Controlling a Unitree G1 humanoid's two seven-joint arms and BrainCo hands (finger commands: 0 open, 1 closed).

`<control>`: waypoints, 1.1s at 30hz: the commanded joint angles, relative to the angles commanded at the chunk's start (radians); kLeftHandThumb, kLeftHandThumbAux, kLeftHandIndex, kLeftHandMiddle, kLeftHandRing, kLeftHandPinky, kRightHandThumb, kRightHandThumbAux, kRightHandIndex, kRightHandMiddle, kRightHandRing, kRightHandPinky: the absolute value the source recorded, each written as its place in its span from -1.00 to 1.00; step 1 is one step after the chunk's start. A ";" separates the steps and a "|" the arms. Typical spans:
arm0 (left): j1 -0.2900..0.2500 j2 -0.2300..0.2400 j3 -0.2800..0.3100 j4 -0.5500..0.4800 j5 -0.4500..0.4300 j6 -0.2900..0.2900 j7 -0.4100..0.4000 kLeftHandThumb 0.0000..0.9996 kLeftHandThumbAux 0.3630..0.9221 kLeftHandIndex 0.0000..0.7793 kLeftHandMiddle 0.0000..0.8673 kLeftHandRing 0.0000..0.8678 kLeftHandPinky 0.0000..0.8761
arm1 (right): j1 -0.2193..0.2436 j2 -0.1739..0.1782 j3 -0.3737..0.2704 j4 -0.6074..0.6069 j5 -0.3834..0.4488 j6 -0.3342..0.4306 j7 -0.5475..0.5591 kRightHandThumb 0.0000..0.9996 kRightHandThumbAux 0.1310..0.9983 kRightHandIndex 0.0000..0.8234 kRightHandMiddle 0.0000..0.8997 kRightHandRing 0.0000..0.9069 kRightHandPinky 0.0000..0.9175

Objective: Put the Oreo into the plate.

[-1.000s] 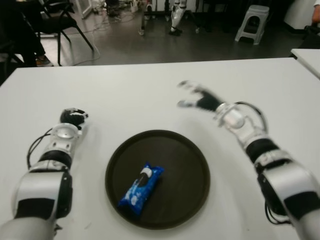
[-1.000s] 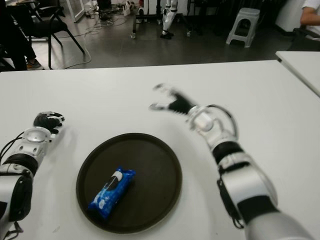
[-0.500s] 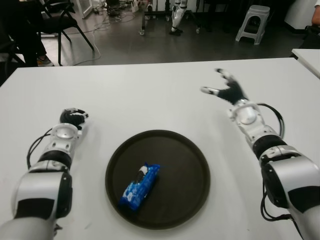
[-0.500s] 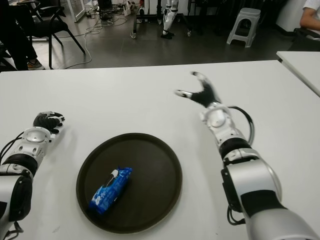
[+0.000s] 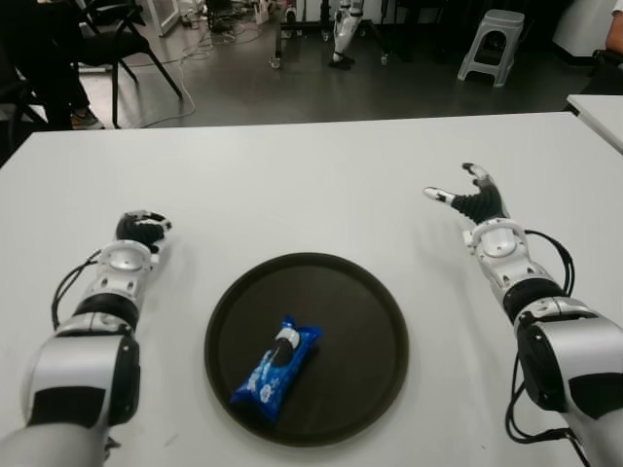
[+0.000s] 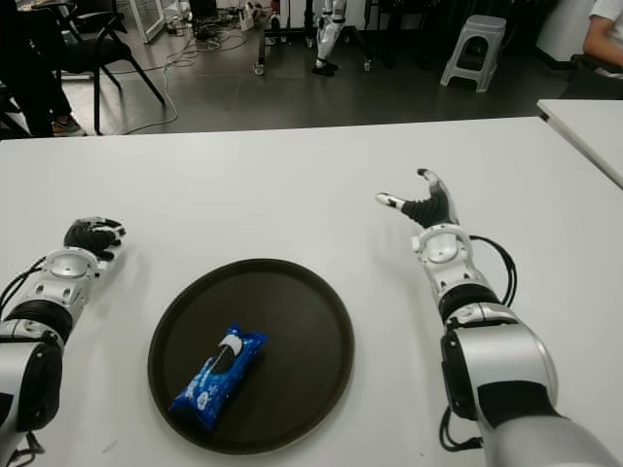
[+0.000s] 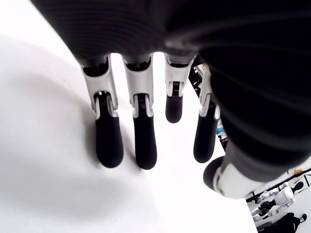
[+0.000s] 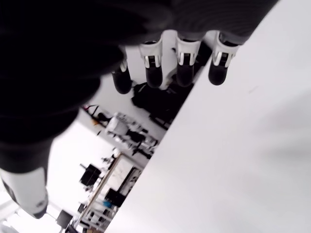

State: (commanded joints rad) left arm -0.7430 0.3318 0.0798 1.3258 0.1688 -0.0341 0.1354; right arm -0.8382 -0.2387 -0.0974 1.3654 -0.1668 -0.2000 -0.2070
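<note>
A blue Oreo pack (image 5: 275, 369) lies inside the round dark plate (image 5: 365, 311), left of the plate's middle, slanted. My right hand (image 5: 465, 197) is over the white table to the right of the plate and beyond it, well clear of the rim, fingers spread and holding nothing. In its wrist view the fingers (image 8: 154, 72) extend straight with nothing between them. My left hand (image 5: 141, 230) shows to the left of the plate, idle; its fingers (image 7: 142, 141) extend with only slight bend and hold nothing.
The white table (image 5: 292, 185) stretches around the plate. Beyond its far edge are a dark chair (image 5: 107, 39) at the left, a grey stool (image 5: 493, 41) at the right, and cables on the floor. A second white table's corner (image 5: 599, 109) shows at the far right.
My right hand has swung right from beyond the plate, ending to the right of it. The Oreo pack shifted slightly and now rests still in the plate. The left hand stayed put.
</note>
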 joint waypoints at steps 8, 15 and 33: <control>-0.001 0.002 -0.003 0.000 0.002 -0.003 -0.011 0.37 0.29 0.05 -0.49 -0.45 -0.43 | -0.008 0.016 -0.210 -0.005 0.198 0.050 0.142 -1.00 0.27 -0.92 -0.92 -0.93 -0.95; 0.002 0.000 0.000 0.001 -0.002 -0.009 -0.007 0.38 0.28 0.06 -0.46 -0.45 -0.47 | -0.014 0.035 -0.172 -0.007 0.152 0.102 0.096 -1.00 0.48 -0.82 -0.86 -0.87 -0.86; -0.001 -0.002 -0.006 0.002 0.004 0.010 0.004 0.36 0.29 0.04 -0.58 -0.56 -0.56 | -0.029 0.022 -0.065 -0.005 0.028 0.189 0.050 -1.00 0.58 -0.81 -0.80 -0.78 -0.77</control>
State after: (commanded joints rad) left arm -0.7441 0.3303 0.0734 1.3277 0.1727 -0.0240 0.1398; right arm -0.8668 -0.2169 -0.1621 1.3601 -0.1389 -0.0107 -0.1567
